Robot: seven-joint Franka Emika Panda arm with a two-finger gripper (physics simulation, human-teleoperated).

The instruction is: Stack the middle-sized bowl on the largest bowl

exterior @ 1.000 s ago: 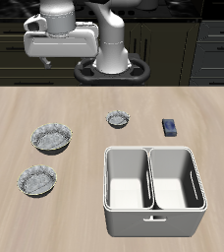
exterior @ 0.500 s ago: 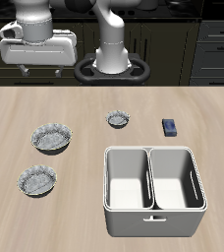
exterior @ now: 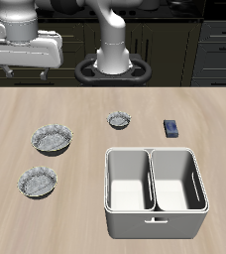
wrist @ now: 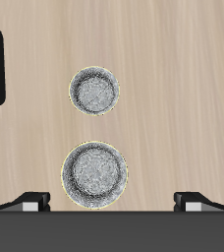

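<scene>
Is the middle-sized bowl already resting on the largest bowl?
No, the middle-sized bowl sits alone on the table, apart from the largest bowl farther back.

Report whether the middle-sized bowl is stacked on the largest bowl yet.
Not stacked. The middle-sized bowl sits on the table, apart from the largest bowl.

Three bowls point(exterior: 52, 138), one bin point(exterior: 155, 191), one block point(exterior: 170, 128)
</scene>
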